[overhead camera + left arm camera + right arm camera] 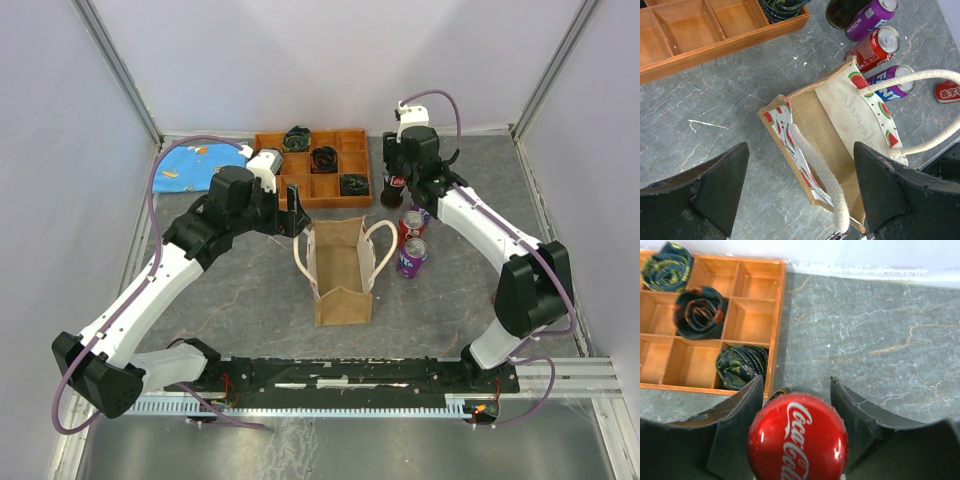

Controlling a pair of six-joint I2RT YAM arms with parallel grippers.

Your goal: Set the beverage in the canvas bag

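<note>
Standing upright, pointing skyward: beverage (pixel 797 437)

Robot lab enclosure: plain white wall panels (pixel 330 60), aluminium corner posts (pixel 118 70), grey tabletop (pixel 250 300), two rail-mounted arms (pixel 140 300).

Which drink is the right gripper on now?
The red-capped Coca-Cola bottle, held by the right gripper. The red can and purple cans sit ungripped beside the canvas bag.

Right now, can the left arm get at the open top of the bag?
Probably yes: the left claw is open and hovers just beside the bag, whose mouth stands open upward with nothing covering it.
</note>
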